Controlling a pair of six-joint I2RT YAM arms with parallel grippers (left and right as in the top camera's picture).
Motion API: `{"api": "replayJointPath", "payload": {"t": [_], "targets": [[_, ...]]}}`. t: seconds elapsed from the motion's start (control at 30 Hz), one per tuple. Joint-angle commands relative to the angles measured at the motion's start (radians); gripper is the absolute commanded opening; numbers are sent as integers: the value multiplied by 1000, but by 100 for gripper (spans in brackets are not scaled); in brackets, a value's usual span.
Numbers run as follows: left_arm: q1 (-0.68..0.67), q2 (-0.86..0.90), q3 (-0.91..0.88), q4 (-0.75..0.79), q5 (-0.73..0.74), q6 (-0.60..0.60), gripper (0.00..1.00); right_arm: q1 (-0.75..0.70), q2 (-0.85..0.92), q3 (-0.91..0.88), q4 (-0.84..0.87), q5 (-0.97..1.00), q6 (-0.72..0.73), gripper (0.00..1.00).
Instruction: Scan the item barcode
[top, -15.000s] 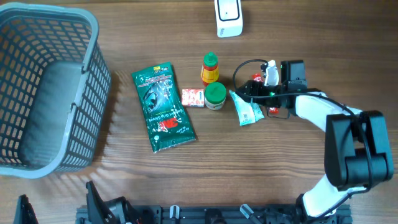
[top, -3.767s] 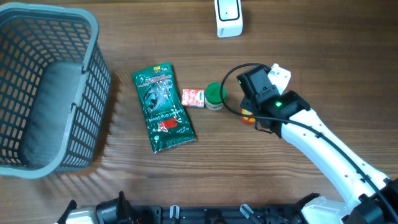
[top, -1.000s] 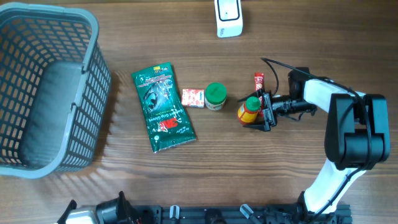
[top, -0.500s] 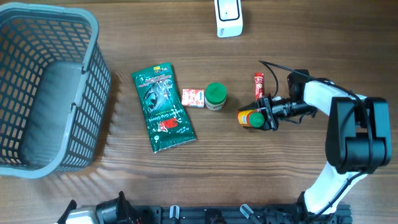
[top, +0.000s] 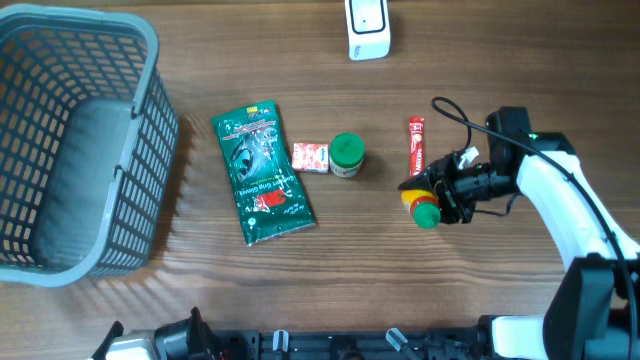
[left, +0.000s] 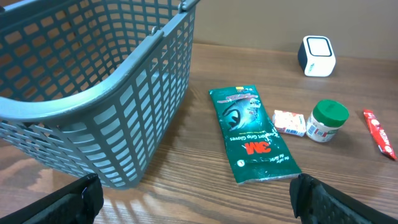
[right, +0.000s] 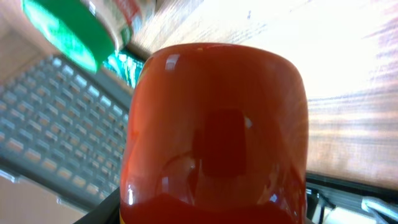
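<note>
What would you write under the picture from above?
Right tool grips a green-capped bottle near the red sachet.

A grey mesh basket (top: 140, 190) stood at the left end of the wooden table (top: 520, 50). Right of it, apart from its wall, a green packet (top: 262, 172) lay flat. A small red and white box (top: 310, 157) sat just beside the packet's right edge, and a green-lidded jar (top: 347, 153) stood upright close against the box. Further right, apart from the jar, a slim red sachet (top: 416, 145) lay running near to far.
</note>
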Motion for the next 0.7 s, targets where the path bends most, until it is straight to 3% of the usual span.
{"api": "replayJointPath", "payload": {"t": [0.0,0.1,0.43,0.67], "targets": [[3,-6,-1,1,12,-2,100,0,-41,3,-65,-176,-195,44],[3,-6,-1,1,12,-2,100,0,-40,1,-83,-257,-272,44],[3,-6,-1,1,12,-2,100,0,-40,1,35,-704,-316,43],[3,-6,-1,1,12,-2,100,0,-40,1,35,-739,-314,43]]}}
